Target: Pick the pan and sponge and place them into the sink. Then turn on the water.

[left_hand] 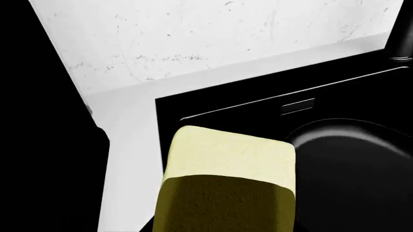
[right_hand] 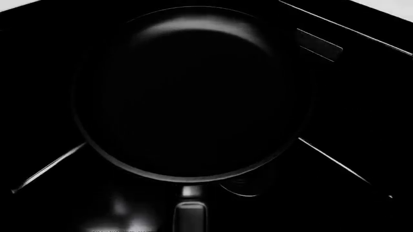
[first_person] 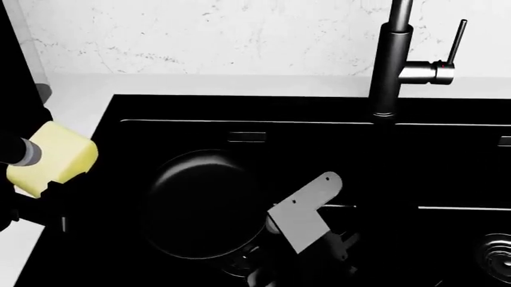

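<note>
The pale yellow sponge (first_person: pixel 54 152) is held in my left gripper (first_person: pixel 36 179) over the left rim of the black sink (first_person: pixel 264 110). In the left wrist view the sponge (left_hand: pixel 226 174) fills the near middle and hides the jaws. The black pan (first_person: pixel 201 203) is held up above the left basin, over a drain (first_person: pixel 239 268). In the right wrist view the pan (right_hand: pixel 193 96) fills the frame, and its handle (right_hand: pixel 191 215) runs straight into my right gripper (first_person: pixel 259 239), whose fingers are hidden. No water runs from the faucet (first_person: pixel 391 66).
The faucet's thin lever (first_person: pixel 456 40) stands upright at the back right. White counter (first_person: pixel 76 95) and a marble wall lie behind and left of the sink. A second drain (first_person: pixel 496 251) sits in the right basin. My right arm's grey bracket (first_person: pixel 307 206) hangs over the left basin.
</note>
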